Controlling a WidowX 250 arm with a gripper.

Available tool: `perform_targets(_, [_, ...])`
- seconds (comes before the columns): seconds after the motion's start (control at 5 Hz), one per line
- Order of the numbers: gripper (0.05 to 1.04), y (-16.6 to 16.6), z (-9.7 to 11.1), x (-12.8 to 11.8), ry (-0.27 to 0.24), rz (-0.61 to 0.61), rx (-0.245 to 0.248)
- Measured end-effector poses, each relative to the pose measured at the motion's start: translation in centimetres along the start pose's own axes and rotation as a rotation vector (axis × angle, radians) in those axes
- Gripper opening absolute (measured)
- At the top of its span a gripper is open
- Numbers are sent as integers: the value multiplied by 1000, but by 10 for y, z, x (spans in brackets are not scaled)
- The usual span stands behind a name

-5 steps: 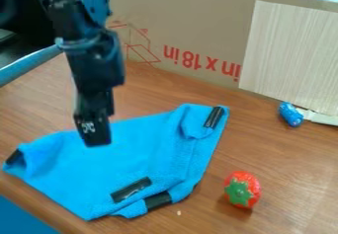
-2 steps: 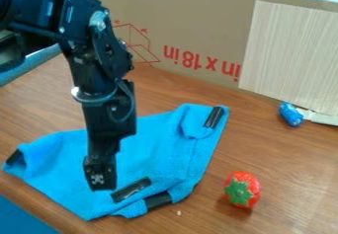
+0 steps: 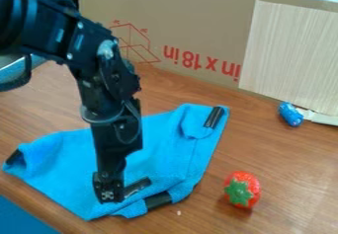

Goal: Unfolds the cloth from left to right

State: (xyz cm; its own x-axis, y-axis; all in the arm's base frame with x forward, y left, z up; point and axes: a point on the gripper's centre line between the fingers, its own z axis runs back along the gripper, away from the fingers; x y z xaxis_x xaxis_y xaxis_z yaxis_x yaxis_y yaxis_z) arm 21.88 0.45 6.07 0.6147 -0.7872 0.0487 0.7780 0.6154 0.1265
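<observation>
The gripper (image 3: pixel 109 194) hangs over the front part of the blue cloth (image 3: pixel 166 149), beside a black patch (image 3: pixel 139 184) near the cloth's front edge and covering part of that patch. Whether it touches the cloth I cannot tell. Folded and rumpled, the cloth lies at the left and middle of the table, with more black patches at its left corner, front edge and upper right corner. Its upper right corner is folded over.
A red strawberry toy with a green top (image 3: pixel 242 189) sits on the wooden table (image 3: pixel 277 159) right of the cloth. Farther back lies a small blue object (image 3: pixel 290 114), near the cardboard wall (image 3: pixel 191 25) along the back.
The gripper has come down and forward over the cloth, then slightly right, to the black patch near the front edge. The cloth and strawberry have not moved.
</observation>
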Motion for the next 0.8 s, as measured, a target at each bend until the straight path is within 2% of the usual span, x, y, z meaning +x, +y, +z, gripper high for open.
perform_targets(0.2, [999, 1, -8, 1, 10, 16, -6])
perform_targets(0.4, [957, 2, -16, 2, 16, 40, -10])
perform_targets(0.6, [753, 3, -24, -1, 42, 59, -12])
perform_targets(0.8, [417, 2, -26, -2, 48, 53, -11])
